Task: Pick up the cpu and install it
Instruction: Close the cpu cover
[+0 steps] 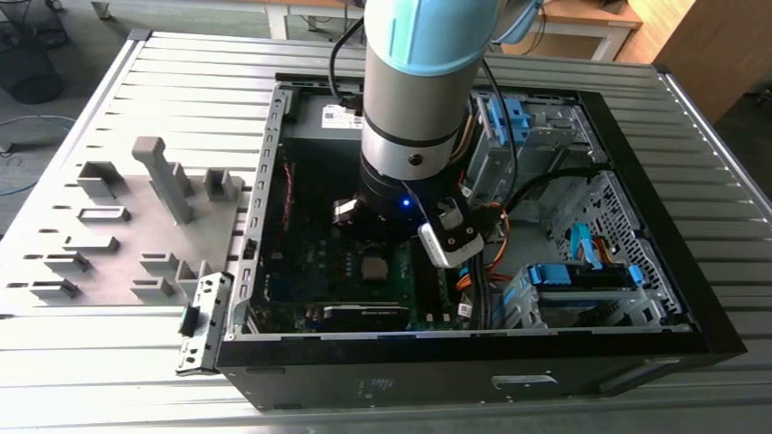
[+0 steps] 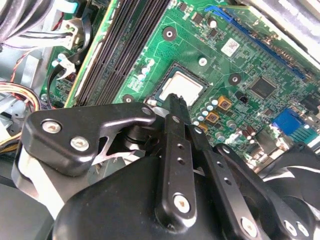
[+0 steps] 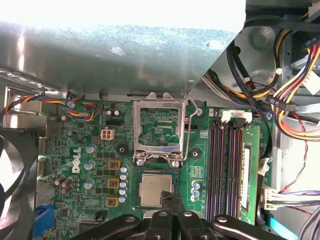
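Arm (image 1: pixel 417 99) reaches into the open computer case (image 1: pixel 652 298) in the exterior view, holder blocks (image 1: pixel 163 181) on the exterior view's left; the cpu (image 1: pixel 376 266) sits on the motherboard (image 1: pixel 316 262). In the first wrist view the cpu (image 3: pixel 155 190) lies in its socket (image 3: pixel 158 172), load plate (image 3: pixel 160 127) hinged up beside it, the gripper (image 3: pixel 167 197) pinched together, empty, at its edge. In the second wrist view the gripper (image 2: pixel 176 100) seems just over the cpu (image 2: pixel 184 86); contact unclear.

The cpu (image 3: pixel 154 190) is silvery-grey, the motherboard (image 3: pixel 127 131) green, the memory slots (image 3: pixel 225 165) and gripper (image 3: pixel 168 196) black, the arm (image 1: pixel 417 99) silver, banded pale blue.
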